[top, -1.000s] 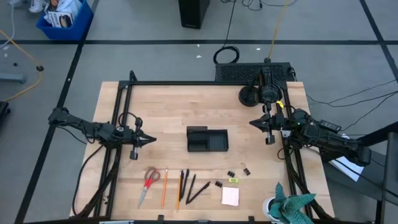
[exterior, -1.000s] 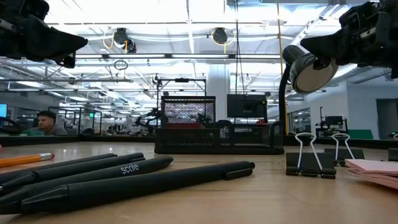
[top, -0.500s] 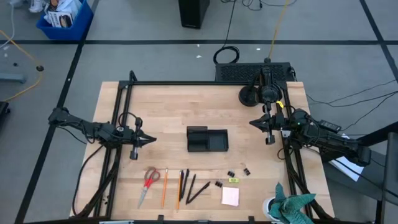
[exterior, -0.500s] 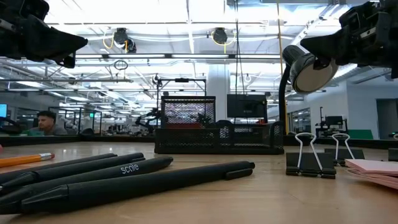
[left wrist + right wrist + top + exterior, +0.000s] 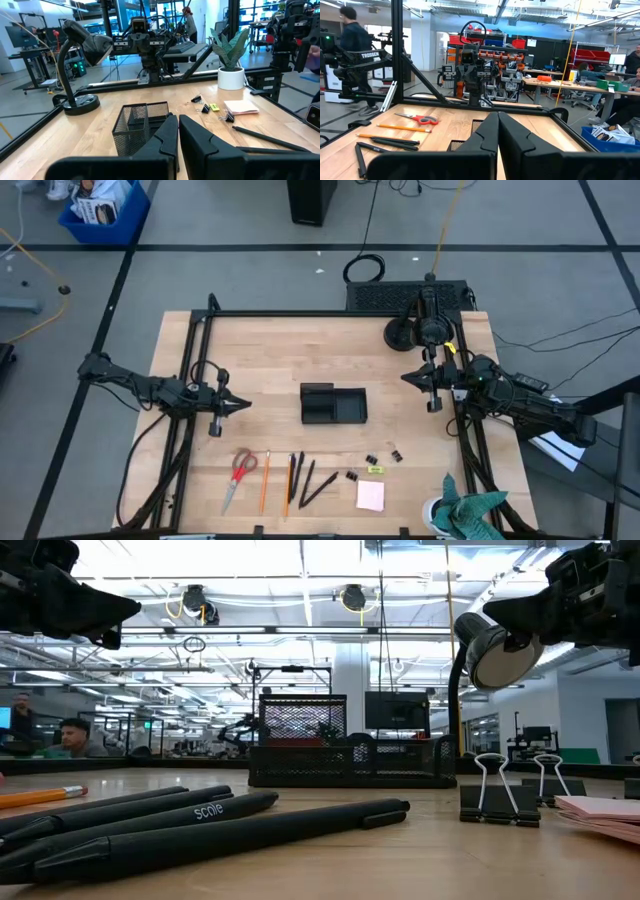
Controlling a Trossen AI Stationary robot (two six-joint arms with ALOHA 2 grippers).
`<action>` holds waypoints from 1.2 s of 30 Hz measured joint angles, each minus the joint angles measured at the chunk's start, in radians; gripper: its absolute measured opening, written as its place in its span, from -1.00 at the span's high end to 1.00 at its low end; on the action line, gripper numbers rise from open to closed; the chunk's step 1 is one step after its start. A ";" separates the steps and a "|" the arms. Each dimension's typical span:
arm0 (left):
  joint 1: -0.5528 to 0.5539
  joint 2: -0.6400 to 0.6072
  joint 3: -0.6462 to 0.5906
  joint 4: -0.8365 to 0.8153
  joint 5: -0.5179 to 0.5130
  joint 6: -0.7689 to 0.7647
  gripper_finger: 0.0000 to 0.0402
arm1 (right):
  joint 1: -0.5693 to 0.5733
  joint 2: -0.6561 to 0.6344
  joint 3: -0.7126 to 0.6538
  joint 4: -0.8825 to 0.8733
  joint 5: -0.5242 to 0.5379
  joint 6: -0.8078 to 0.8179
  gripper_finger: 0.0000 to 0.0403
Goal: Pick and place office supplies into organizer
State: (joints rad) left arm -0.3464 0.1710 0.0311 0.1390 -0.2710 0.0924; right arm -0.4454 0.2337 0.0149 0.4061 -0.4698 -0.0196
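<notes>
The black mesh organizer [image 5: 334, 403] stands mid-table. Along the near edge lie red-handled scissors [image 5: 241, 470], orange pencils [image 5: 265, 482], black pens [image 5: 318, 484], black binder clips [image 5: 372, 460], a small yellow pad [image 5: 375, 470] and a pink sticky-note pad [image 5: 370, 495]. My left gripper [image 5: 245, 405] hovers shut to the organizer's left, pointing level at it [image 5: 178, 119]. My right gripper [image 5: 405, 377] hovers shut to the organizer's right [image 5: 498, 116]. Neither touches anything. In the low view the pens [image 5: 200, 825] and clips [image 5: 497, 802] lie in front of the organizer [image 5: 350, 755].
A black desk lamp [image 5: 405, 333] stands at the far right corner, close to my right arm. A green plant in a white pot sits at the near right corner. Black frame rails [image 5: 190, 360] run along the table's left, far and right sides. People are in the room beyond.
</notes>
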 joint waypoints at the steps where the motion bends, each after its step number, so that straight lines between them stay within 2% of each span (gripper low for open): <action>1: 0.000 0.000 0.000 0.000 0.000 0.000 0.88 | 0.000 0.000 0.000 0.000 0.000 0.000 1.00; 24: 0.000 0.000 0.000 0.002 0.000 -0.002 0.88 | 0.000 0.000 0.000 0.000 0.000 0.000 1.00; 36: -0.001 0.000 0.000 0.026 0.001 -0.079 0.88 | 0.000 0.001 0.000 0.012 0.000 0.000 1.00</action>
State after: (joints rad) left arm -0.3470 0.1711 0.0312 0.1649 -0.2703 0.0137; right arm -0.4453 0.2344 0.0148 0.4182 -0.4694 -0.0194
